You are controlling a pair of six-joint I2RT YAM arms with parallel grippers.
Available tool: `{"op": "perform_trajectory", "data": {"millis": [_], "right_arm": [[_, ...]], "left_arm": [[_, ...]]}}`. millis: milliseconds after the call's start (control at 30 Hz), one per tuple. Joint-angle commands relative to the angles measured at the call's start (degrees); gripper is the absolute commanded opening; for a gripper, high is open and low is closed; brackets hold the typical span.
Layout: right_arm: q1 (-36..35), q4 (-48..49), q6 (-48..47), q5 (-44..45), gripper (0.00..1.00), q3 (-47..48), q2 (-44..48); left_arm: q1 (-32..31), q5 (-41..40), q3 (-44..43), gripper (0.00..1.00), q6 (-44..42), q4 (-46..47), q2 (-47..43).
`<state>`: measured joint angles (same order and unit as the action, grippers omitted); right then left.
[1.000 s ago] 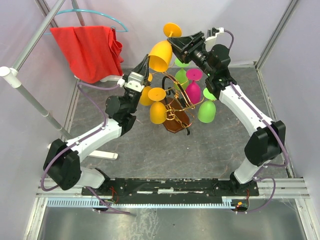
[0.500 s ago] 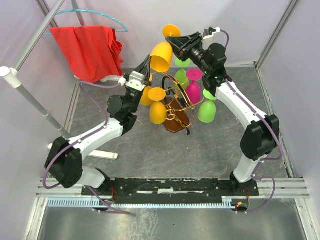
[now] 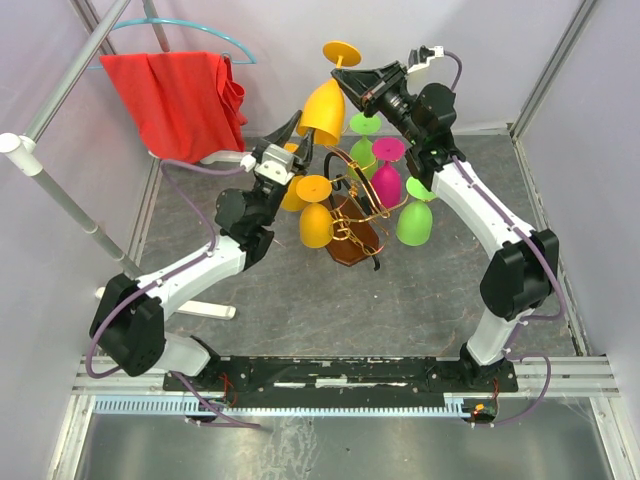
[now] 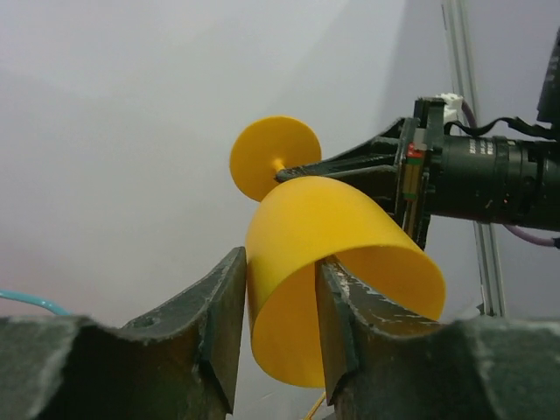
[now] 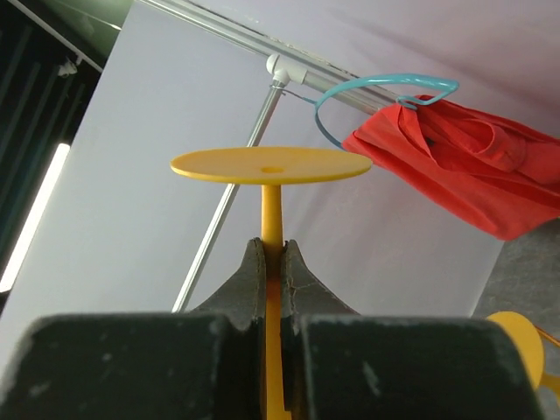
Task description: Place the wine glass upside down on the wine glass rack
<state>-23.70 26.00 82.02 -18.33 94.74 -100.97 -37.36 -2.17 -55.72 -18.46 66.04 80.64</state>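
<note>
The yellow wine glass (image 3: 322, 108) hangs in the air above the rack, foot (image 3: 342, 52) up and bowl mouth down toward the left. My right gripper (image 3: 347, 88) is shut on its thin stem (image 5: 272, 210), just under the round foot (image 5: 271, 164). My left gripper (image 3: 297, 142) is open with its jaws astride the bowl's wall (image 4: 324, 236): one finger (image 4: 220, 306) is outside the rim and the other is inside. The wine glass rack (image 3: 352, 212), gold wire on a dark wooden base, stands below and between the arms.
Orange (image 3: 315, 222), magenta (image 3: 386, 182) and green (image 3: 413, 222) glasses hang upside down on the rack. A red cloth (image 3: 180, 100) on a teal hanger sits at the back left, beside a white pole (image 3: 60, 190). Walls close in the back and sides.
My right gripper has closed onto the glass's stem. My left gripper has opened off the bowl's rim. The glass has risen a little.
</note>
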Motion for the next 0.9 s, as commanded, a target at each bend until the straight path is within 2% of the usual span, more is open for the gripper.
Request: {"op": "perform_trajectory", "data": {"millis": [0, 100, 200, 400, 533, 600, 733, 867], "right_arm": [[-0.40, -1.32, -9.58, -1.59, 0.01, 4.22, 1.32], [0.27, -4.40, -16.35, -0.06, 0.01, 4.66, 3.23], [1.41, -8.05, -23.54, 1.50, 0.01, 4.67, 5.85], [2.52, -20.35, -39.57, 3.28, 0.01, 4.71, 11.36], [2.57, -30.90, -51.74, 1.96, 0.01, 4.20, 16.10], [2.60, -35.43, -57.74, 0.92, 0.01, 2.78, 19.02], [2.49, -41.19, -65.32, -0.38, 0.01, -2.98, 26.05], [2.36, -46.69, -69.84, -0.66, 0.01, -7.87, 33.77]], "left_arm": [[-0.69, 5.80, -0.23, 0.52, 0.98, -3.83, -2.59], [-0.74, 7.24, 2.04, 0.67, -0.65, -10.28, -5.80], [-0.69, 6.76, 4.71, 0.77, -0.75, -17.58, -9.84], [-0.75, -2.83, 9.05, 0.84, -0.66, -27.05, -17.02], [-0.51, -12.58, 3.65, 0.88, 0.93, -34.89, -16.51], [0.40, -14.19, -0.71, 0.89, 2.38, -39.24, -14.44], [4.57, -9.66, -7.81, 0.91, 10.34, -43.36, -9.77], [7.16, -6.18, -12.46, 0.91, 13.24, -43.94, -5.10]]}}
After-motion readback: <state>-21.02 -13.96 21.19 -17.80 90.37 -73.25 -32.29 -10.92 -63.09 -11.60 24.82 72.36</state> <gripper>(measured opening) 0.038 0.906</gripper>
